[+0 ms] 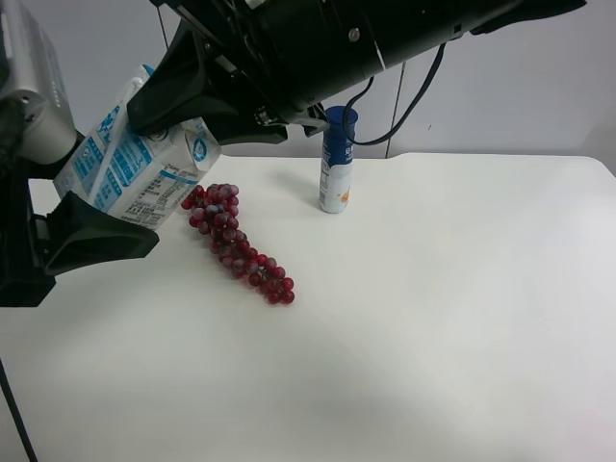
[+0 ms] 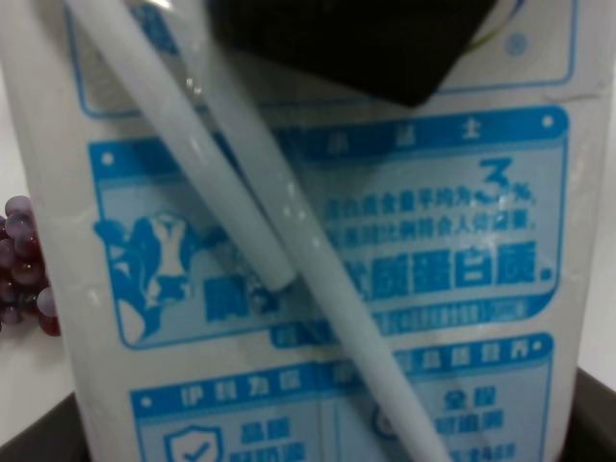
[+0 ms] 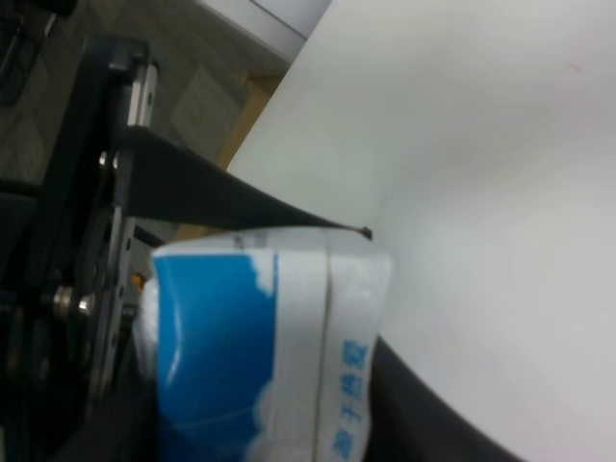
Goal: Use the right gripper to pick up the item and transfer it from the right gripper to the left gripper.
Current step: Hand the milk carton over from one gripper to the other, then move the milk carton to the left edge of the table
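**Q:** Carton status?

**A:** I read the milk carton aloft, clear of the white table. Blue cow print, "3%" legible. Right gripper clamped on its gabled end, left gripper clamped on the other. Grey wall behind.

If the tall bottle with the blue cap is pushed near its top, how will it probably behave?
The bottle is tall and narrow on a small base, so it would likely tip. Its round body would probably roll on the smooth table afterwards.
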Available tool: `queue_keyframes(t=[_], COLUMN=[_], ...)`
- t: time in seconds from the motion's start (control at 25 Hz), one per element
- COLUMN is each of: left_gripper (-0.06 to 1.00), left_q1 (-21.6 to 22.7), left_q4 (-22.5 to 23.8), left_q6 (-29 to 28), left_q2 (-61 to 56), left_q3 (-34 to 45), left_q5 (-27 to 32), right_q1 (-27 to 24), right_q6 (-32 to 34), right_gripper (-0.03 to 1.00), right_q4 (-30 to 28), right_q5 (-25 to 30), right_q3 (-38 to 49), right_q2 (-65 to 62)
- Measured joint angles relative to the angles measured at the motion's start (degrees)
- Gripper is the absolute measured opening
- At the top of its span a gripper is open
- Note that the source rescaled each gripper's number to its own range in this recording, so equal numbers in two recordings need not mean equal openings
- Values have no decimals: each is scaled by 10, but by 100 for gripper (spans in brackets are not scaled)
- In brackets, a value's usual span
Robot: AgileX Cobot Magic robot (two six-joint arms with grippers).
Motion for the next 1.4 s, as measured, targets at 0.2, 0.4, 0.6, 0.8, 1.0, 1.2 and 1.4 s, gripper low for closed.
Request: queue_keyframes(t=[0.2,0.4,0.6,0.8,1.0,1.2,1.4], left_gripper=[5,5,5,4,3,3,3], left_q1=[0,0,0,0,0,0,0], left_q4=[0,0,1,2,2,3,3], left_q6=[0,0,2,2,2,2,2], left_q2=[0,0,0,1,3,3,3], left_q3=[0,0,0,0,0,0,0], left_q5=[0,0,2,7,8,8,8], right_q1=[0,0,0,0,0,0,0], right_q6=[0,0,5,14,14,19,70], right_gripper=[0,0,30,91,99,100,100], right_q4=[0,0,5,9,5,-9,-83], right_q5=[0,0,0,1,1,7,40], right_q3=[0,0,-1,-4,-4,-4,-4], right_q2=[0,0,0,0,0,-1,-10])
